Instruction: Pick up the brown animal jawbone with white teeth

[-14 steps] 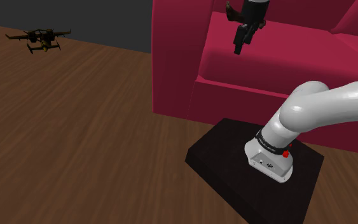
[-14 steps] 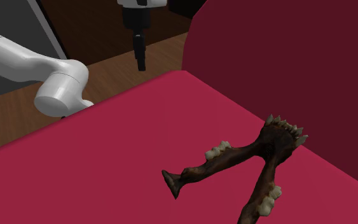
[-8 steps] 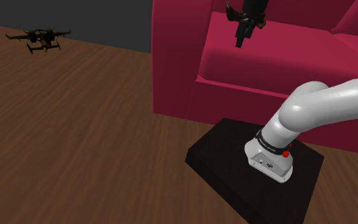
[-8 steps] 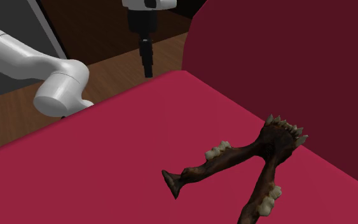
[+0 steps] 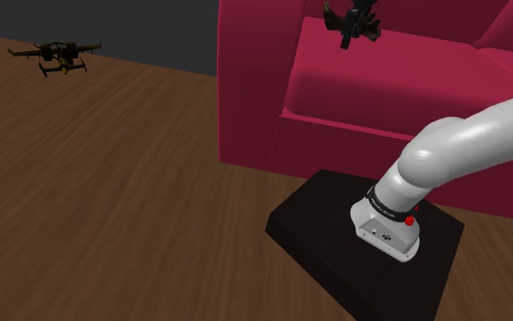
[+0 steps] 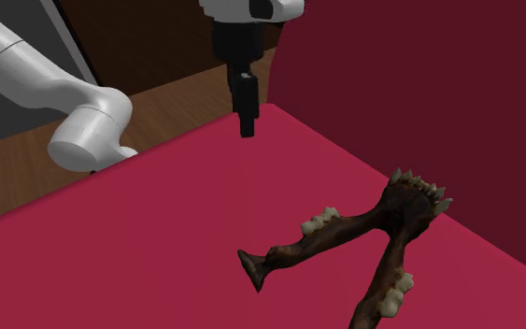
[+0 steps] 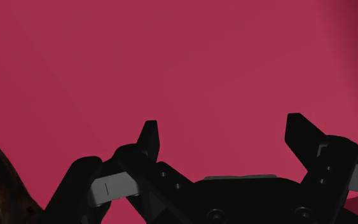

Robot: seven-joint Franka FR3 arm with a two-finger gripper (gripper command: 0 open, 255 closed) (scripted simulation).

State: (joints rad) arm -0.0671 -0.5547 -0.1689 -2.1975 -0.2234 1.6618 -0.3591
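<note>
The black two-finger gripper (image 6: 246, 129) hangs above the red sofa seat (image 6: 158, 215), and its two fingers (image 7: 149, 137) stand wide apart with nothing between them. The brown V-shaped jawbone with white teeth (image 6: 403, 204) lies flat on the seat close to the backrest, off to one side of the fingers.

Bare red seat cushion (image 6: 139, 234) lies open between the gripper (image 6: 245, 131), hanging above it with fingers apart, and the brown jawbone (image 6: 345, 229). The sofa backrest (image 6: 419, 84) rises just behind the jawbone's toothed front end, seemingly leaving little room there; the bone's two branches lie clear of other things.
</note>
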